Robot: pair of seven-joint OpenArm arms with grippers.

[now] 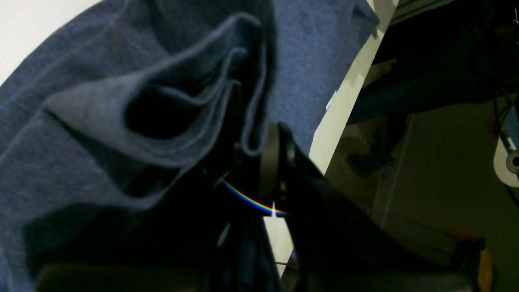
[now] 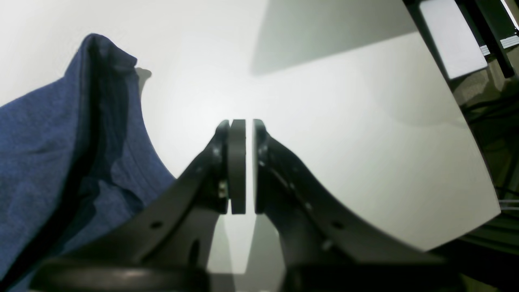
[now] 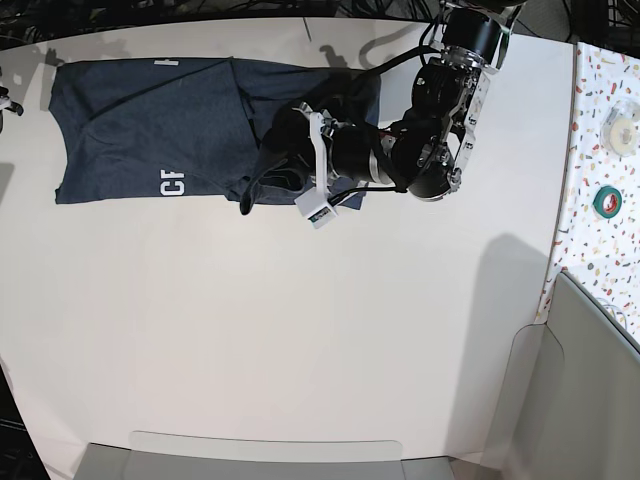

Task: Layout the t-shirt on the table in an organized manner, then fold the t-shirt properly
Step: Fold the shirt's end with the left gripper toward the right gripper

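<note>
The t-shirt [image 3: 150, 130] lay along the far edge of the tabletop [image 3: 300, 340], flat at its left end with white lettering showing, bunched at its right. My right gripper [image 2: 241, 162] hung narrow and empty over bare tabletop beside the cloth; in the base view I could not find it. My left gripper [image 3: 262, 178] had its jaws pinched on a gathered fold of the shirt, the arm stretched low across the tabletop from the right. I judged the risk to be that several layers were caught together, so any pull might drag the flat part askew or let the fold slip free.
</note>
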